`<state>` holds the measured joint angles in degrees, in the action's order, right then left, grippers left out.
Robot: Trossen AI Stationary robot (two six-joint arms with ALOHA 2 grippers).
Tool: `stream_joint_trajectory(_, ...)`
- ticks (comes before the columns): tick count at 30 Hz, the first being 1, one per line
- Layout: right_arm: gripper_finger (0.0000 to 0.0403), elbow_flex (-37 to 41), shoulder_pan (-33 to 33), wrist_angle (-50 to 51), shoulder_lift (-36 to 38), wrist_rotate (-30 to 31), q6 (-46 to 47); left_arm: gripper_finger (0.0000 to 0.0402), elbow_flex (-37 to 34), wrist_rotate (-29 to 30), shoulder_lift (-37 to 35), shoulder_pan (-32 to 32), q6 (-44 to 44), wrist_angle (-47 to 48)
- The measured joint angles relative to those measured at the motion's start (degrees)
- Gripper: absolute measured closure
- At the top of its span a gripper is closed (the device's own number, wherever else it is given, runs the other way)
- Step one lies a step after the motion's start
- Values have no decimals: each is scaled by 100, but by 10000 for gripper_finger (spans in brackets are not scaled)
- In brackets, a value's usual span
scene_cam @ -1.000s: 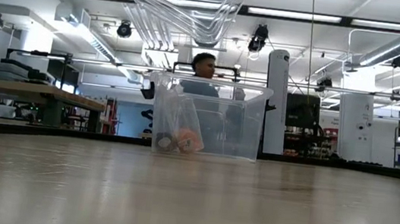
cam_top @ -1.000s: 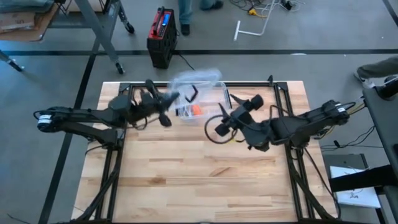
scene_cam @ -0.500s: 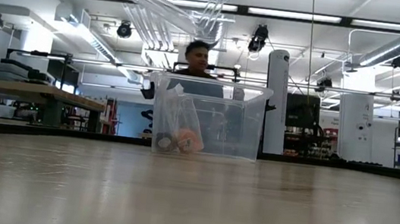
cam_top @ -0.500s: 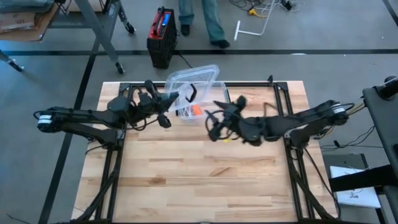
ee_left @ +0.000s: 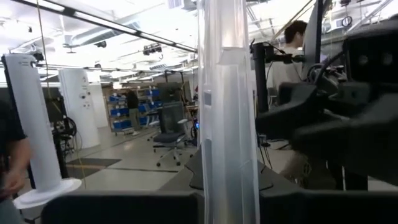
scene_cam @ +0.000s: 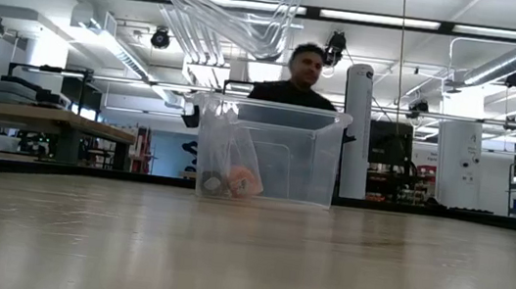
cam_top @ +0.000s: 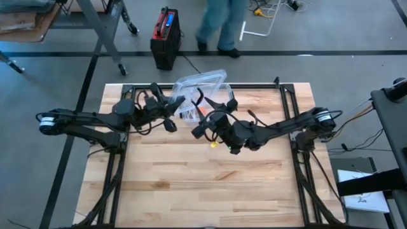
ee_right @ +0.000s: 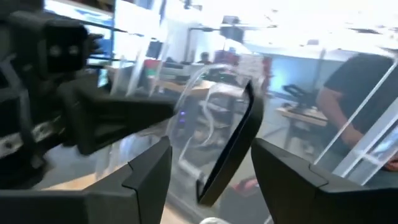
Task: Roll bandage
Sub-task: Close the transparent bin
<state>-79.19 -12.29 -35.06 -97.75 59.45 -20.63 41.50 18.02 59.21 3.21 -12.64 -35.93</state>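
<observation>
A clear plastic bin stands at the table's far middle. Inside it a clear bag leans against the wall, with a small orange and grey roll at its foot; I cannot tell whether this is the bandage. The bin's clear lid, with black latches, hangs tilted above the bin. My left gripper is shut on it. My right gripper stands open just on the near side of the lid. One black latch shows between its fingers, farther off. My left gripper pinches the lid's edge between its two fingers, coming roughly level from the table's left. The lid stands on edge in the hold, lifted clear of the bin and the table.
A wide bare stretch of wooden table lies on the near side of the bin. A person moves behind the table's far edge. A red and black case stands on the floor beyond.
My right gripper has reached toward the table's left and slightly down, closing on the lid and bin, and its wrist has turned. The lid stays held up by my left gripper. The person behind the table has walked to the right.
</observation>
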Motion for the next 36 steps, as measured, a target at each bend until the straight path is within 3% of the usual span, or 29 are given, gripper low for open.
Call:
stream_joint_trajectory(10,214,-163,51,21,-112,274,490,381,-39,-265,-106,-64,169,-18)
stream_joint_trajectory(19,223,-141,210,61,-92,22,1170,383,-39,-673,-127,-136,268,-293)
stream_joint_trajectory(24,273,-141,218,82,-92,-49,1181,374,-39,-721,-121,-141,282,-313)
stream_joint_trajectory(30,371,-141,219,97,-92,-203,1121,371,-39,-834,-110,-138,282,-308)
stream_joint_trajectory(36,375,-498,228,993,-23,-139,820,359,-39,-781,-202,-138,141,-54)
